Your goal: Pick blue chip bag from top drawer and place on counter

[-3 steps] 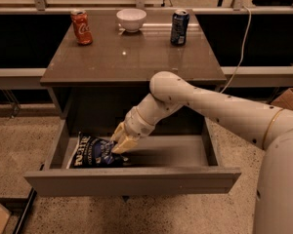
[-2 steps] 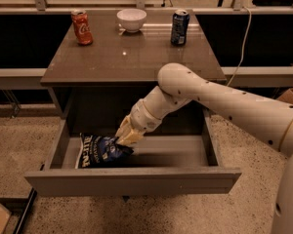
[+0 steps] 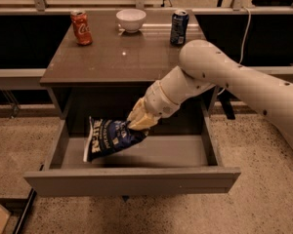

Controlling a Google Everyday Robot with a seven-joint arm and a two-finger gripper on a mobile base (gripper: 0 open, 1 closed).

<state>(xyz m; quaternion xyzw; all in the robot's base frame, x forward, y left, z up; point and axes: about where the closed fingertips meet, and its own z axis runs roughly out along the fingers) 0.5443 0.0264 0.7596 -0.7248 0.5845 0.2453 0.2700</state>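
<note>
gripper (image 3: pixel 138 122) clamped on right edge of blue chip bag (image 3: pixel 109 138); bag hangs tilted inside top drawer (image 3: pixel 132 180), left end low; risks: edge-only pinch could slip on crinkly foil; dangling end could snag counter (image 3: pixel 117 57) lip on the way up

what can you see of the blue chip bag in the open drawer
The crinkled dark-blue chip bag looks like foil, with large white block lettering and a white left edge. It hangs tilted over the floor of the open grey top drawer, left of centre, casting a shadow below. The cream gripper is clamped on its upper right corner; whether its lower end touches the drawer floor is unclear.
</note>
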